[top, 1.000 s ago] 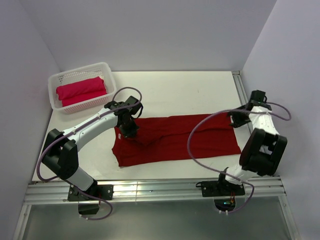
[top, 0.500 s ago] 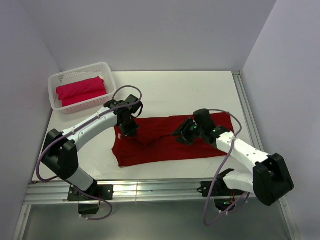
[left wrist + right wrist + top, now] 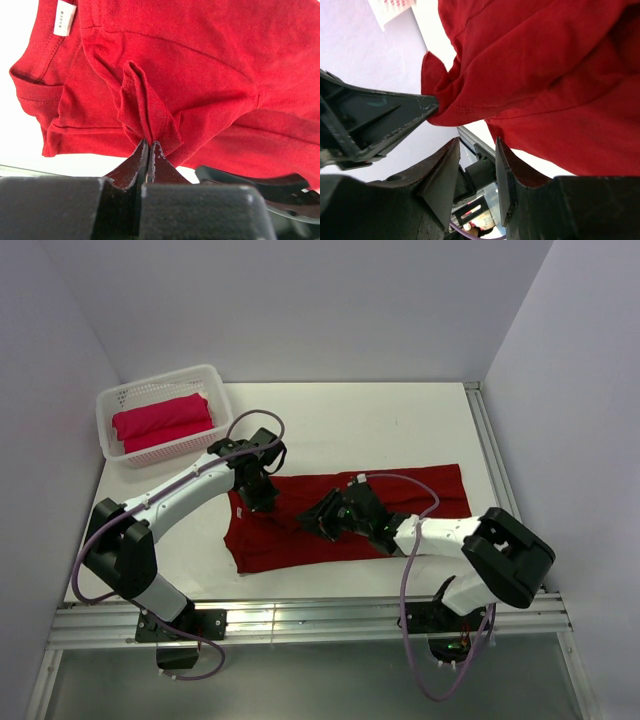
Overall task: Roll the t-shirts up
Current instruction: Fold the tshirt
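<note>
A dark crimson t-shirt (image 3: 420, 502) lies spread across the table, collar end to the left. My left gripper (image 3: 262, 502) is shut on a raised fold of that shirt (image 3: 145, 107) near the collar, its tips (image 3: 149, 145) pressed together on the cloth. My right gripper (image 3: 320, 521) hovers low over the shirt's middle, pointing left toward the left gripper. Its jaws (image 3: 476, 145) stand apart with nothing between them, the shirt (image 3: 545, 65) just beyond the fingertips. A brighter pinkish-red t-shirt (image 3: 162, 421) lies rolled in the basket.
The white lattice basket (image 3: 205, 373) stands at the back left corner. A metal rail (image 3: 300, 620) runs along the near table edge and another along the right side (image 3: 483, 425). The left gripper's finger (image 3: 380, 120) shows close by in the right wrist view.
The right arm has swung from the table's right edge leftward across the crimson shirt, ending close to the left gripper, and its jaws have narrowed a little. The left gripper has held still.
</note>
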Tool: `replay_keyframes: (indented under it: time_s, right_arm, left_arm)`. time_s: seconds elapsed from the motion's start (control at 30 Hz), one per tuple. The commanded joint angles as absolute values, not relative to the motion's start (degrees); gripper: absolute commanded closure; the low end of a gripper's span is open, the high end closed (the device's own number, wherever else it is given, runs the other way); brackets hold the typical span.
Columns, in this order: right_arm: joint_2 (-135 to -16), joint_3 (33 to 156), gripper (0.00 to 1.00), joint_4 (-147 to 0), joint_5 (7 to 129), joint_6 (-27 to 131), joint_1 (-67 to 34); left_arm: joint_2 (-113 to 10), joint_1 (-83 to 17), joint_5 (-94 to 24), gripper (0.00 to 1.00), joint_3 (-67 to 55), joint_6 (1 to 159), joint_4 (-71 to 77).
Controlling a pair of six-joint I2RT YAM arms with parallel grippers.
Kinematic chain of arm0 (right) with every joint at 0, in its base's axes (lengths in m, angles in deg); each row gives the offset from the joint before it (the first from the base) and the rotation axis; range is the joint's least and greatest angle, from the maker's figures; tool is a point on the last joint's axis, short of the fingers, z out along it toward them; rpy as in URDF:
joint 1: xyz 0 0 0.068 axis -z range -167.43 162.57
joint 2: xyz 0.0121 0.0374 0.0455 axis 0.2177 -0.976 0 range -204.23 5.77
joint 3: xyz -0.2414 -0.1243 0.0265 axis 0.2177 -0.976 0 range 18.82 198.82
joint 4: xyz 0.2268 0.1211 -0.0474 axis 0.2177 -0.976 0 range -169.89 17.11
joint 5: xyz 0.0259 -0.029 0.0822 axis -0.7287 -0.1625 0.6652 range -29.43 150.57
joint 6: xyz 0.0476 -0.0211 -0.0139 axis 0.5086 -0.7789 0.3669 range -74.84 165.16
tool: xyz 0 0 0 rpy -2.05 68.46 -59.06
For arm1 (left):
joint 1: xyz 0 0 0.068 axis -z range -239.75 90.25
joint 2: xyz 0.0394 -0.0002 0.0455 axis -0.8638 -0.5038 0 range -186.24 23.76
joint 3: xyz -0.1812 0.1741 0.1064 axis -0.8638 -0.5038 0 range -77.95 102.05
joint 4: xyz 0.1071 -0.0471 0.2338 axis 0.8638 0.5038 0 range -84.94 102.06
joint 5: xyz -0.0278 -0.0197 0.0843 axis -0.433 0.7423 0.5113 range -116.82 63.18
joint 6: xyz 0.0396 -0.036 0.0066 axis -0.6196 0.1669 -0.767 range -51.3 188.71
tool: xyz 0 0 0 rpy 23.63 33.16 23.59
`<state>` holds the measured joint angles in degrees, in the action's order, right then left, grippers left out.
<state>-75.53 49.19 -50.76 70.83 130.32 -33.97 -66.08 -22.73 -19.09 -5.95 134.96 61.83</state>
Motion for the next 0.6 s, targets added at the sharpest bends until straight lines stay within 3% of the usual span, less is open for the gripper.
replay_keyframes:
  time_s: [0.0,0.43,0.57]
  right_arm:
    - [-77.8,47.9,0.58,-41.0,65.6,132.9,-36.9]
    - [-82.9,46.4,0.52,-36.3,60.7,133.3,-41.9]
    - [-84.2,51.1,0.53,-44.5,57.1,125.4,-43.3]
  left_arm:
    - [-65.8,-22.6,-20.3,1.0,-4.7,133.1,62.2]
    - [-67.4,-23.2,-21.5,1.0,-3.5,130.8,62.0]
    - [-67.6,-23.4,-22.4,1.0,-3.8,130.4,61.7]
